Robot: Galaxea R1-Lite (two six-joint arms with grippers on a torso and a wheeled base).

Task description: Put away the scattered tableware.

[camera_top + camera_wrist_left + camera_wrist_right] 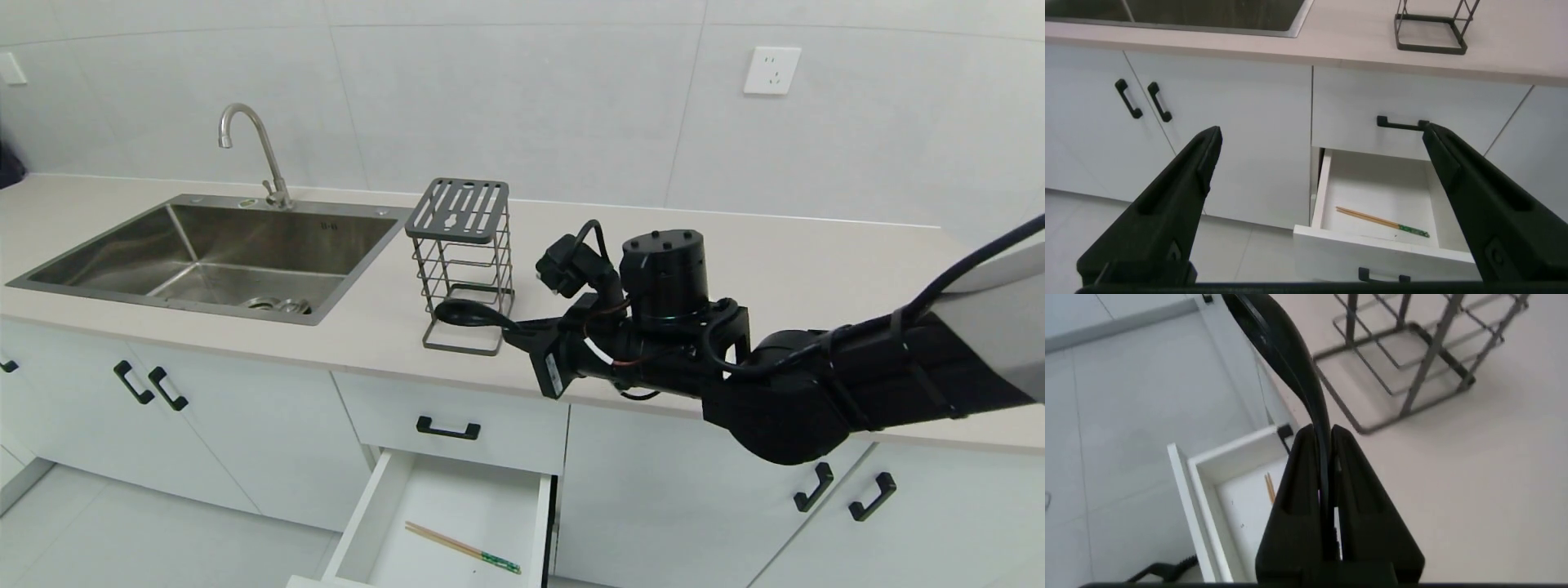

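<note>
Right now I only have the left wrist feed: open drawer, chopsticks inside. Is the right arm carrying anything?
Observer: Yes. The right gripper is shut on a black spoon, clamped on its handle.
Operator: Where is it relative to the rack?
Observer: In the head view the spoon's bowl overlaps the lower front of the wire rack, and the gripper is off to the rack's right, by the counter's front edge.
Operator: Lined up with the drawer?
Observer: The right wrist view looks down past the spoon at the open drawer, which is below and slightly to one side of the handle. I cannot tell the exact alignment.
</note>
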